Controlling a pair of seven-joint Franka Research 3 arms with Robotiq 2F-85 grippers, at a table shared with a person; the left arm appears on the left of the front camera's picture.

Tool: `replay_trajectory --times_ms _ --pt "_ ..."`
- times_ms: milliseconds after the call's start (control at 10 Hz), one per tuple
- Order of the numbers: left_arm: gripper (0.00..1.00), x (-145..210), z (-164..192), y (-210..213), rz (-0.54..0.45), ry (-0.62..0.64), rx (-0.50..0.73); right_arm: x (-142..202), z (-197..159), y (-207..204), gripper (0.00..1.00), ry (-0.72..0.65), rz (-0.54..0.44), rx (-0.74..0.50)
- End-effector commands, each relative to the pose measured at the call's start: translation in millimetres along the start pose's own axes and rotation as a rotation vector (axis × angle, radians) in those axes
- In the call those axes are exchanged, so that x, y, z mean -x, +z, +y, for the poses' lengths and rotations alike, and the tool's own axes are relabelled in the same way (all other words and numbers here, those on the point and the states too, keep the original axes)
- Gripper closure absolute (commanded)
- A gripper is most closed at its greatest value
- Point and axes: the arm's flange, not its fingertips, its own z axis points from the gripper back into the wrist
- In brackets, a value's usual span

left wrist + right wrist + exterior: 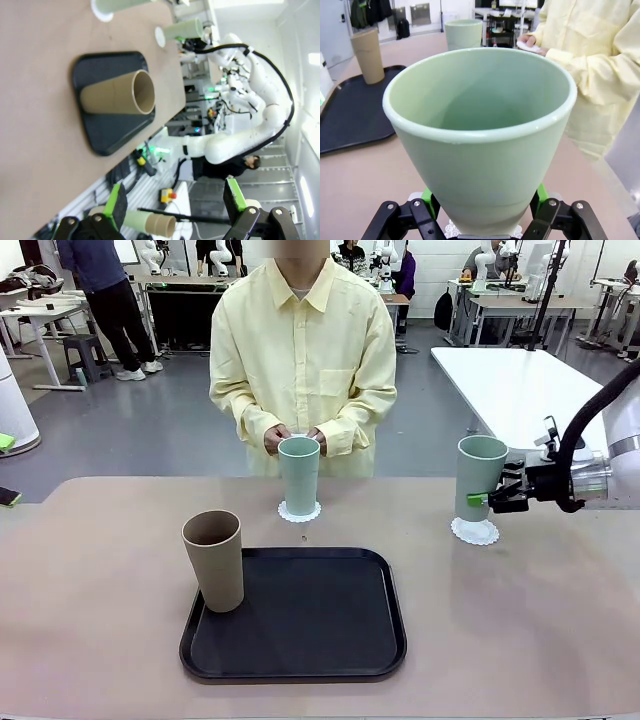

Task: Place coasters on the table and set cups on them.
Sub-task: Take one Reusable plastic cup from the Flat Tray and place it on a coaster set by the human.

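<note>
Right gripper [486,501] is clamped on the lower wall of a mint cup [480,468], off to the right of the black tray [310,625] and slightly beyond its far edge. The cup is upright over a lacy coaster [474,532]; whether base and coaster touch cannot be resolved. Left gripper [175,202] has jaws apart with nothing between them, well apart from the tray and facing it from the side. A second mint cup [299,475] sits on its own coaster [299,512] just beyond the tray's far edge. The tan cup [214,560] stands on the tray's left side, with no coaster under it yet. Handling estimate: the cups look rigid and light, and being tall on a narrow base they are probably easy to tip. The matte wall should give the pads fair friction, and the outward taper should keep a cup from sliding down through a grip. The best hold is likely across the wall below mid-height, with a straight vertical set-down. The coasters look thin and limp, so they are apt to shift or fold if a cup drags over them. The right wrist view gives the green pads [428,196] on opposite sides of the wall, lace peeking under the base, and an empty interior. The front view gives grip height and layout across the table [90,640]. The left wrist view looks into the tan cup's empty mouth. The person's hands [298,438], beyond the tray, hold a flat white piece [529,46], possibly the third coaster.
</note>
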Motion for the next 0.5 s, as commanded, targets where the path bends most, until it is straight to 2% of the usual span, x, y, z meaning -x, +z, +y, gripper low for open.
replay_trajectory --times_ms 0,400 --pt "0.00 1 0 0 0.004 -0.018 0.009 7 -7 -5 0.18 0.007 0.013 -0.027" --pt "0.00 1 0 0 0.004 -0.018 0.009 19 -7 3 0.18 -0.009 -0.019 -0.043"
